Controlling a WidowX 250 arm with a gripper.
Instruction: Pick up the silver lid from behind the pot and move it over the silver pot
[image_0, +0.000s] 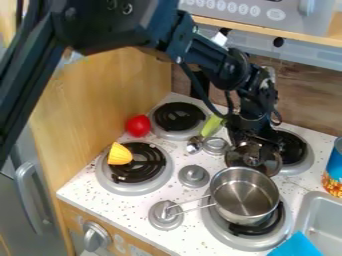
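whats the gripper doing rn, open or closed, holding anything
Gripper: open or closed can't be told; it's at the lid behind the steel pot, grip unclear

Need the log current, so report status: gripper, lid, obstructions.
Gripper down at the lid, hold unconfirmed. Lid just behind the steel pot. Pot on front-right burner, its handle jutting left, possible snag.

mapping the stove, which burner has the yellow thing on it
The front left burner in the camera view: the yellow piece rests on its coil. The front right burner carries the steel pot instead.
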